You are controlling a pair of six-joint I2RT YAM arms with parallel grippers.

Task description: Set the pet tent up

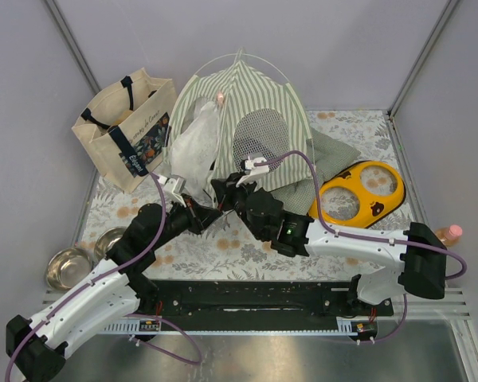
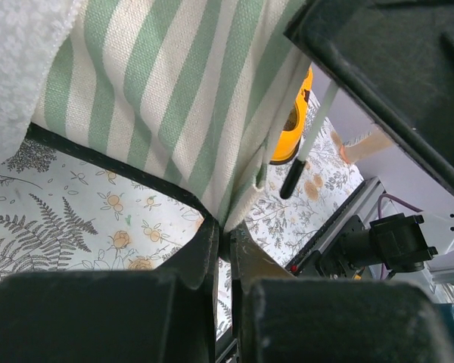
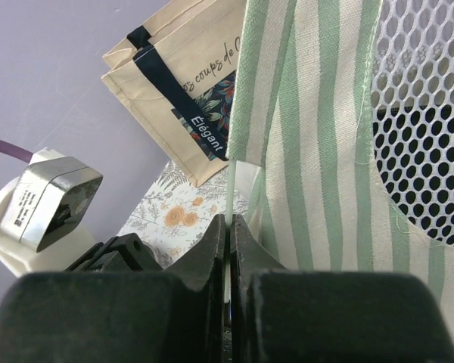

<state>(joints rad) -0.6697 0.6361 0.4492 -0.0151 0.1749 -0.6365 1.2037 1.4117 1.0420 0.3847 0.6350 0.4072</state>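
Observation:
The pet tent (image 1: pixel 247 119), green-and-white striped with a mesh panel (image 1: pixel 261 134) and white lacy flaps (image 1: pixel 193 147), stands raised at the back middle, thin poles arching over its peak. My left gripper (image 1: pixel 213 213) is shut on the tent's bottom front corner; in the left wrist view its jaws pinch the striped fabric corner (image 2: pixel 234 204). My right gripper (image 1: pixel 225 189) is shut on a thin pale pole (image 3: pixel 230 189) at that same corner, next to the striped wall (image 3: pixel 310 128). The pole's black-tipped end (image 2: pixel 291 181) shows in the left wrist view.
A beige canvas tote bag (image 1: pixel 131 127) stands at the back left, touching the tent. A green cushion (image 1: pixel 331 155) and a yellow double bowl (image 1: pixel 362 191) lie to the right. Two steel bowls (image 1: pixel 84 259) sit at the left front. A bottle (image 1: pixel 448 233) stands at the right edge.

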